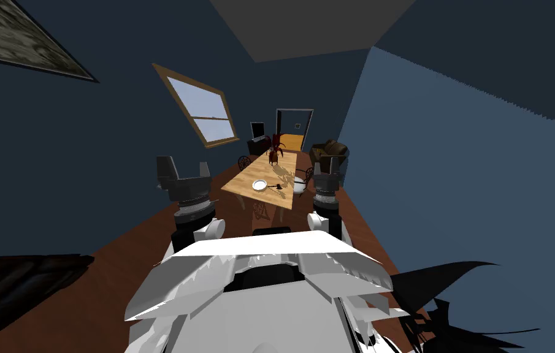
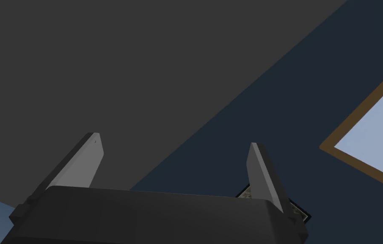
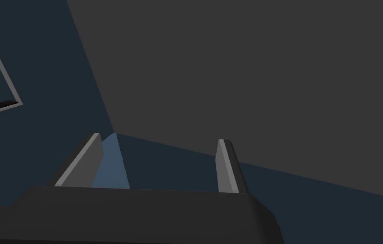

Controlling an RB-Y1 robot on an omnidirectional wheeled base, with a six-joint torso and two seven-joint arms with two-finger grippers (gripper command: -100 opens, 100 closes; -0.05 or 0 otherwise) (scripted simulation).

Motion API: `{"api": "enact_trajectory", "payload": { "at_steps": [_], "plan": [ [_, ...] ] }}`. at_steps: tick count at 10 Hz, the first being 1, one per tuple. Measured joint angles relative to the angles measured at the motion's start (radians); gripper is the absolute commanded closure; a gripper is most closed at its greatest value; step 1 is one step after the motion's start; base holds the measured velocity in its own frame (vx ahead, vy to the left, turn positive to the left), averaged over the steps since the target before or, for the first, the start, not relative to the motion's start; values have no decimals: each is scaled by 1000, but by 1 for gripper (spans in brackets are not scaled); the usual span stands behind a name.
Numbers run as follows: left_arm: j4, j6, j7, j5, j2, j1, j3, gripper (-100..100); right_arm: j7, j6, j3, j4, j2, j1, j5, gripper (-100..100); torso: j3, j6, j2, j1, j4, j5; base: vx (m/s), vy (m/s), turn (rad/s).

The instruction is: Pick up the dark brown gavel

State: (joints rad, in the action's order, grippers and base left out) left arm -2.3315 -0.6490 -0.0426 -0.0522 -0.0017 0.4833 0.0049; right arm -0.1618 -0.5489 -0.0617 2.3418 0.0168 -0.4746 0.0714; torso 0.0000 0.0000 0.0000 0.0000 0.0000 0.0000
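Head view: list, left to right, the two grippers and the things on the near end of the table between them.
left gripper → plate → gavel → right gripper

**Pale wood and matt greys**

The long, pale table (image 1: 251,174) has a light wooden top that looks smooth. The small round white plate (image 1: 259,184) on it looks smooth and plain; its material cannot be told. The small dark brown gavel (image 1: 280,185) is too small for its finish to be read. The reddish-brown floor (image 1: 141,233) looks like smooth wood. The brown window frame (image 2: 355,118) looks like matt wood. The left gripper (image 2: 174,142) and the right gripper (image 3: 159,139) have smooth, matt light grey blades on matt dark boxes.
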Motion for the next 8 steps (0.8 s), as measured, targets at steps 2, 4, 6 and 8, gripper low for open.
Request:
{"api": "enact_trajectory", "payload": {
  "at_steps": [2, 4, 6, 8],
  "plan": [
    [0, 0, 0, 0, 0, 0, 0, 0, -19, -8, -10, -22, 50, -50, 25, -100, 1, 0, 2, 5, 0, 1, -37, 96, 126],
    [0, 0, 0, 0, 0, 0, 0, 0, -38, 11, -26, -59, 80, -75, 65, -100, 1, 0, 2, 9, 0, 2, -27, 144, 175],
    [0, 0, 0, 0, 0, 0, 0, 0, -56, 24, -40, -90, 99, -109, 100, -100, 1, 0, 2, 7, 0, 2, -9, 110, 99],
    [0, 0, 0, 0, 0, 0, 0, 0, -74, 22, -54, -139, 121, -153, 145, -100, 0, -1, 0, 11, 0, 2, 21, 142, 185]
  ]
}}
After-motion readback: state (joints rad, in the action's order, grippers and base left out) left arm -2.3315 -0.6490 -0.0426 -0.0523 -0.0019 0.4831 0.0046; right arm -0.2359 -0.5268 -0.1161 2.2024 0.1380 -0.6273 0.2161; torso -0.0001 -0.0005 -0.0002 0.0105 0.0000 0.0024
